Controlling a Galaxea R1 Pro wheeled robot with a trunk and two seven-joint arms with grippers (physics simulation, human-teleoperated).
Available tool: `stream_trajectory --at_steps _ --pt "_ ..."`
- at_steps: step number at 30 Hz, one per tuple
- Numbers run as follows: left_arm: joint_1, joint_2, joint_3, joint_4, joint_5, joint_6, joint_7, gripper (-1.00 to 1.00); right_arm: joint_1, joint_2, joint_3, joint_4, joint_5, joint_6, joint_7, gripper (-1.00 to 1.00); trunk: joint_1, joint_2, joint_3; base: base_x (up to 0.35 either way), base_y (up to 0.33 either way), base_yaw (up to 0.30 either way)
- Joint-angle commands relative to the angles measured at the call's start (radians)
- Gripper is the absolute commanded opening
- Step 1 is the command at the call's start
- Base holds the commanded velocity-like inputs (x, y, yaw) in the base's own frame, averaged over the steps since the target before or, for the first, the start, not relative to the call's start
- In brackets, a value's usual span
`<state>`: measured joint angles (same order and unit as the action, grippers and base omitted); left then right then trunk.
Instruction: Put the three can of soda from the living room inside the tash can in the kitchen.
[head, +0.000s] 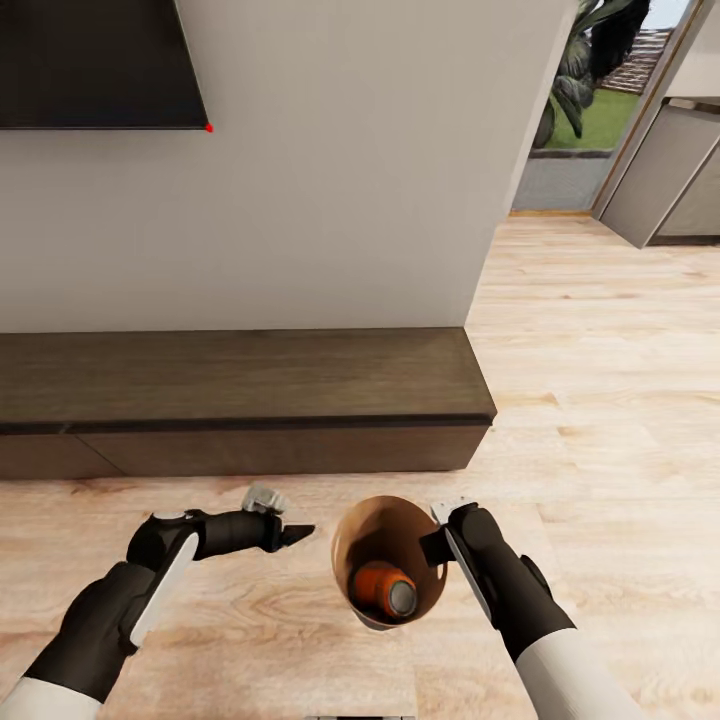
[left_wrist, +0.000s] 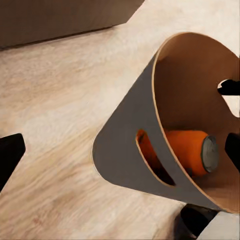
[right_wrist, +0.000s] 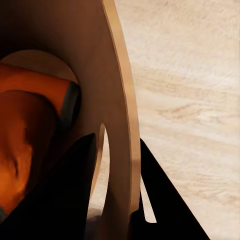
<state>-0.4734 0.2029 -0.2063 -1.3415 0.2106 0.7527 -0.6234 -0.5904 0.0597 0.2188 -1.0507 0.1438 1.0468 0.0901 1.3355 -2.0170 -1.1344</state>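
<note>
A long dark wooden bench (head: 240, 395) runs along the white wall, its right end stopping short of an open stretch of pale plank floor (head: 600, 380) that leads toward a glass doorway. In front of the bench, the robot's right hand (head: 440, 545) pinches the rim of the trash can (head: 350, 535), one finger inside the wall and one outside, by the slot handle. The can is held above the floor, tilted, its coppery inside facing up. An orange soda can (head: 385, 590) lies on its side at the bottom, silvery top showing. The left hand (head: 295, 535) hovers just beside the bucket, apart from it, holding nothing; its fingers are spread.
</note>
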Motion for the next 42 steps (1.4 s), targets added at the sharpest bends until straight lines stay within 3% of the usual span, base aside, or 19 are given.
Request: stream_trajectory --at_steps 1,4,5,7,9,13,15,17,19,24,28,42 --pt "0.001 0.006 0.016 -0.001 0.001 -0.001 -0.006 1.0 0.0 0.0 0.0 0.0 -0.021 0.0 0.005 -1.0 0.0 0.0 0.0 0.0 0.0 0.0" --pt "0.002 0.04 0.084 0.002 0.002 -0.017 -0.016 1.0 0.0 -0.001 -0.001 0.0 -0.021 0.0 0.005 -1.0 0.0 0.0 0.0 0.0 0.0 0.0" --pt "0.002 0.051 0.123 0.007 0.0 -0.032 -0.016 1.0 0.0 -0.003 -0.001 0.0 -0.021 0.0 0.005 -1.0 0.0 0.0 0.0 0.0 0.0 0.0" --pt "0.002 0.061 0.179 0.041 -0.003 -0.077 -0.011 1.0 0.001 -0.02 -0.002 -0.001 -0.025 0.0 0.009 -1.0 0.0 0.0 0.0 0.0 0.0 0.0" --pt "0.002 0.062 0.199 0.091 -0.004 -0.133 -0.006 1.0 0.002 -0.037 -0.008 -0.001 -0.029 0.0 0.013 -1.0 0.0 0.0 0.0 0.0 0.0 0.0" --pt "0.021 0.059 0.212 0.304 -0.008 -0.393 0.05 1.0 0.006 -0.061 -0.121 -0.002 -0.028 0.0 0.042 -1.0 0.0 0.0 0.0 0.0 0.0 0.0" --pt "0.024 0.059 0.212 0.352 -0.009 -0.445 0.067 1.0 0.007 -0.069 -0.145 -0.003 -0.027 0.0 0.048 -1.0 0.0 0.0 0.0 0.0 0.0 0.0" --pt "0.028 0.058 0.21 0.45 -0.009 -0.544 0.09 1.0 0.009 -0.091 -0.176 -0.006 -0.026 0.0 0.054 -1.0 0.0 0.0 0.0 0.0 0.0 0.0" --pt "0.028 0.058 0.21 0.513 -0.009 -0.596 0.098 1.0 0.01 -0.111 -0.202 -0.008 -0.028 0.0 0.057 -1.0 0.0 0.0 0.0 0.0 0.004 0.0" --pt "0.03 0.058 0.209 0.576 -0.009 -0.643 0.107 1.0 0.016 -0.133 -0.296 -0.01 -0.031 -0.068 0.064 -1.0 0.0 0.0 0.0 0.0 0.147 0.0" --pt "0.03 0.058 0.209 0.585 -0.009 -0.651 0.121 1.0 0.033 -0.136 -0.322 -0.014 -0.032 -0.089 0.064 -1.0 0.0 0.0 0.0 0.0 0.271 0.0" --pt "0.03 0.053 0.208 0.583 -0.008 -0.652 0.124 1.0 0.047 -0.127 -0.318 -0.013 -0.022 -0.134 0.05 -1.0 0.0 0.0 0.0 0.0 0.315 0.0"
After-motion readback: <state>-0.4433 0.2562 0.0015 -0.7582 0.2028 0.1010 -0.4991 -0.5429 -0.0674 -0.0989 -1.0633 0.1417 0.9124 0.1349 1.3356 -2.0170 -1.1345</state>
